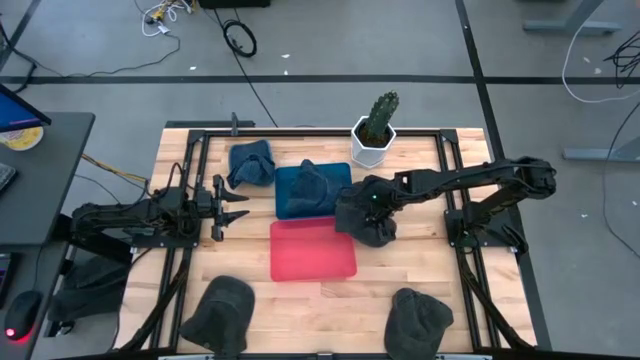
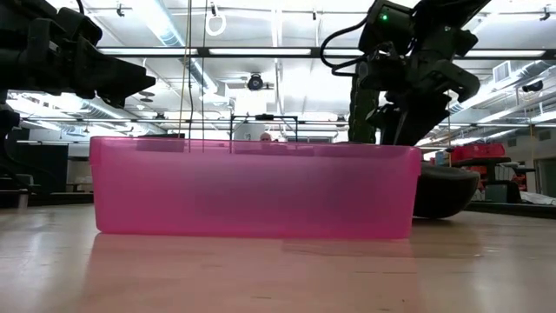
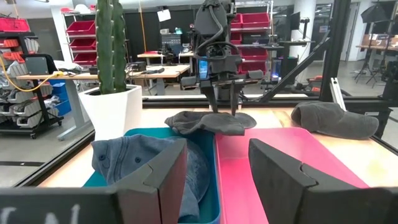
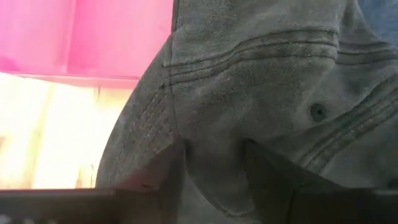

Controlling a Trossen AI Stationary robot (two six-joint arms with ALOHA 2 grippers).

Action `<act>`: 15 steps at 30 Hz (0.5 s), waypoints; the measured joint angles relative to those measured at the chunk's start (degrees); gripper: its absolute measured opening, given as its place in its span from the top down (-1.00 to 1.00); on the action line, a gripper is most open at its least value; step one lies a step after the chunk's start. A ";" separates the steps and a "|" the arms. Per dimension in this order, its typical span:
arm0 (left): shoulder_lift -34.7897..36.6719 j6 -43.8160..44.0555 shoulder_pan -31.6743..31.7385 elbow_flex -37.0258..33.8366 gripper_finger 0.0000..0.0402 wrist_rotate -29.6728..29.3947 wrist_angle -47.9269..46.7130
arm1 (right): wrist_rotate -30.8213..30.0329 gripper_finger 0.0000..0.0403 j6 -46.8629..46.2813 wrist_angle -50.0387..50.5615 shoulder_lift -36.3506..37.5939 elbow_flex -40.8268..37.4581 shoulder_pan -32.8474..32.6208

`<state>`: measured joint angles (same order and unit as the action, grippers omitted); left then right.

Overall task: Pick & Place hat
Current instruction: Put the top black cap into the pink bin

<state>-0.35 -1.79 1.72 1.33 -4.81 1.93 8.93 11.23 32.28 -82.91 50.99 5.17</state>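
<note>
A dark grey hat (image 1: 368,228) sits by the right end of the pink bin (image 1: 312,250); the low view shows the grey hat (image 2: 445,191) low beside the bin's wall (image 2: 252,189). My right gripper (image 1: 362,212) stands over it, closing on its cloth. My left gripper (image 1: 228,208) hovers open near the table's left side, pointing toward the bins. A blue hat (image 1: 308,185) lies in the teal bin (image 1: 340,172). Another blue hat (image 1: 250,163) rests on the table. My right gripper (image 4: 214,168) is closing on the cloth of the grey hat's crown (image 4: 214,140), its two fingers (image 4: 166,177) still apart, next to stitched seams. The fingers come from above, pointing down. Whether the hat (image 3: 211,122) is clear of the table, I cannot tell.
A cactus in a white pot (image 1: 375,138) stands at the far edge, behind the teal bin. Two more grey hats (image 1: 222,310) (image 1: 418,318) lie at the near edge. A black frame rail (image 1: 455,215) runs along the right side. Bare wood lies between the pink bin and the near hats.
</note>
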 joint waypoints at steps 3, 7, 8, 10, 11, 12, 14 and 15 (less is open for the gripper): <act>-0.01 0.00 -0.02 0.00 0.11 -0.01 -0.02 | -0.15 0.48 0.19 0.50 0.00 -0.01 0.02; -0.01 -0.01 -0.01 0.01 0.11 -0.01 -0.02 | -0.30 0.90 0.82 2.57 0.00 0.01 0.02; 0.00 -0.01 -0.01 0.00 0.11 0.00 -0.02 | -0.51 0.94 1.36 3.07 0.00 0.01 0.02; -0.01 -0.01 -0.02 0.01 0.11 -0.01 -0.02 | -1.37 0.93 1.24 3.62 -0.02 0.01 0.02; -0.01 0.00 -0.02 0.01 0.11 -0.01 -0.02 | -1.89 0.91 1.00 3.80 0.01 0.01 -0.02; -0.01 -0.01 -0.01 0.00 0.11 -0.01 -0.02 | -2.54 0.91 1.03 4.20 0.18 0.01 -0.04; 0.01 -0.01 -0.02 0.00 0.11 0.00 -0.02 | -3.14 0.94 1.34 5.41 0.75 -0.01 -0.02; -0.01 0.00 -0.01 0.01 0.11 -0.01 -0.02 | -3.59 0.96 1.48 6.00 1.25 -0.03 -0.08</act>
<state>-0.35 -1.79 1.71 1.34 -4.82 1.91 5.34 12.70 38.27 -81.67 50.96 5.09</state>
